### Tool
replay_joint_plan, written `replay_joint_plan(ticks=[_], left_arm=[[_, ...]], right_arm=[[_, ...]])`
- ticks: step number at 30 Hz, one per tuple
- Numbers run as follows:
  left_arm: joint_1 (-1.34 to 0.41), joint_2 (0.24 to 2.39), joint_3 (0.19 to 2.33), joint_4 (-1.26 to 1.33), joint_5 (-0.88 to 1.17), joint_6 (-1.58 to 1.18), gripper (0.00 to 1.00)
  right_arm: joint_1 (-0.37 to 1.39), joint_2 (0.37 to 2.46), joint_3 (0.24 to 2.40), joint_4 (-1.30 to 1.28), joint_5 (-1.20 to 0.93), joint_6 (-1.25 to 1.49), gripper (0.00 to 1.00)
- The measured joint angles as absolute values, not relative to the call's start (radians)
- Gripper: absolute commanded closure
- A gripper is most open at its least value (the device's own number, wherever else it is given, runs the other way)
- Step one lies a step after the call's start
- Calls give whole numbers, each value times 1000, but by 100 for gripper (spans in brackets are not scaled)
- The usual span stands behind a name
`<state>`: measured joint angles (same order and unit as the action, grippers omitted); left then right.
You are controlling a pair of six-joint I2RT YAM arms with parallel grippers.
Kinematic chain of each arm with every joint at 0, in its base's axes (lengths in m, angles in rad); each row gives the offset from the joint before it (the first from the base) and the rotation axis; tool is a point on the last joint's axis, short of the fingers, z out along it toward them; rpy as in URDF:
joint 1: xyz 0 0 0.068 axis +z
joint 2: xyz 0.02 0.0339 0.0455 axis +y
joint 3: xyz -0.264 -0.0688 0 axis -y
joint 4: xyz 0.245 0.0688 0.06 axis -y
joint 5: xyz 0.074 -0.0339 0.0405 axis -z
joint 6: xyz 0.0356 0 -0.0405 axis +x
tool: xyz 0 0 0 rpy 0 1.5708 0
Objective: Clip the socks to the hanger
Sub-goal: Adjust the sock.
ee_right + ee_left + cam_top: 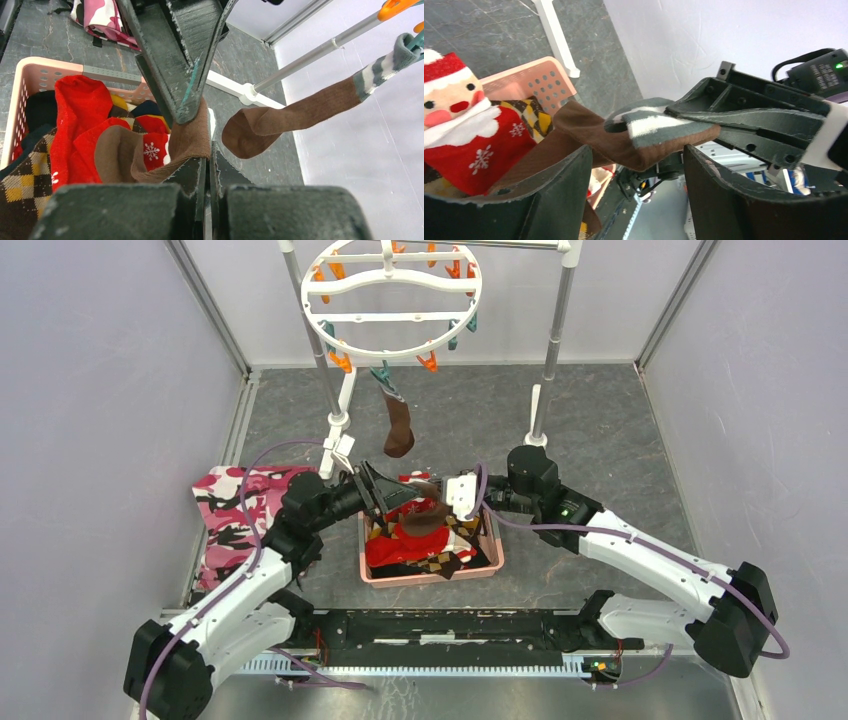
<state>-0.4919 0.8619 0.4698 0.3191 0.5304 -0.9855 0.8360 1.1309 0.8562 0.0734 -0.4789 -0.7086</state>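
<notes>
We see right claw [207,159] pinched tight on sock [649,135] over basket [432,577]. Left claw [638,165] wide, straddling cuff. Second sock [398,430] hangs from hanger [400,317], 12 o'clock.

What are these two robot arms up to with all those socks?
One brown sock already hangs from a clip on the round white hanger. The right claw is shut on the second brown sock, holding it up over the pink basket. The left claw stands open around that sock's striped cuff, not gripping it.
</notes>
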Motion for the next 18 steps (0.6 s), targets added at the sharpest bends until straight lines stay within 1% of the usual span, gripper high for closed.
replay_joint_plan(ticks=[6, 9, 10, 11, 12, 14, 15, 16, 18], left_arm=[[-488, 859, 462, 396, 533, -1057, 35], [-488, 852, 462, 417, 531, -1078, 43], [-487, 851, 462, 423, 530, -1081, 47], [-487, 850, 462, 426, 530, -1085, 53], [-487, 850, 461, 430, 530, -1090, 68], [-485, 850, 459, 437, 530, -1103, 86], [-485, 850, 458, 441, 530, -1107, 96], [-484, 850, 458, 442, 530, -1110, 98], [-483, 850, 458, 440, 527, -1108, 98]], right_arm=[[836, 1131, 853, 75, -496, -708, 100], [836, 1131, 852, 76, -501, -708, 100], [836, 1131, 852, 79, -502, -708, 99], [836, 1131, 852, 83, -505, -707, 99], [836, 1131, 852, 88, -506, -707, 98], [836, 1130, 852, 96, -508, -704, 95], [836, 1130, 852, 97, -508, -704, 92], [836, 1130, 852, 97, -507, -703, 86], [836, 1130, 852, 97, -505, -697, 75]])
